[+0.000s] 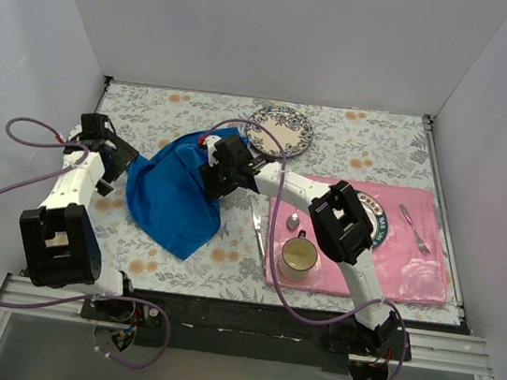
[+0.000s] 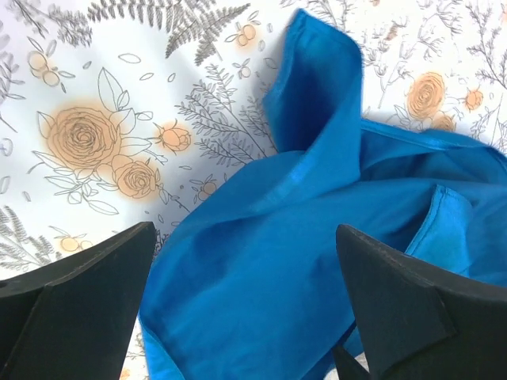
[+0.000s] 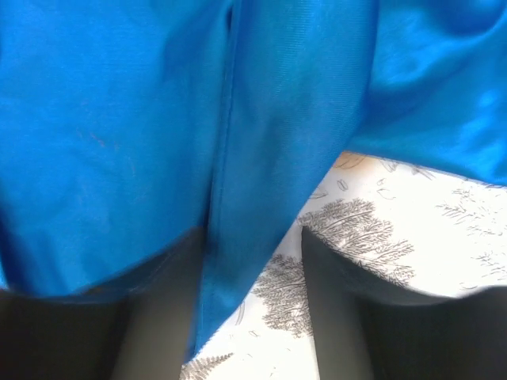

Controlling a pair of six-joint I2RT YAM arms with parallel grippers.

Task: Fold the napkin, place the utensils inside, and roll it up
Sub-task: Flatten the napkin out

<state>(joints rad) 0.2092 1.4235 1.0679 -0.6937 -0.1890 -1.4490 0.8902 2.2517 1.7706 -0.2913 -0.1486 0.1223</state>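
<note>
Bright, even light, soft shadows, slight close-range blur in right wrist view.

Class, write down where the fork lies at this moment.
In the top view the fork lies on the pink placemat, far right, just right of the small plate there.

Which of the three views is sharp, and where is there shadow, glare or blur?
Top external view: even soft light, everything sharp, only a faint shadow under the napkin. Left wrist view: napkin and floral tablecloth sharp, the dark jaws near the lens soft. Right wrist view: napkin fills most of the frame, its folds shaded; tablecloth nearly washed out, jaws dark and blurred.
</note>
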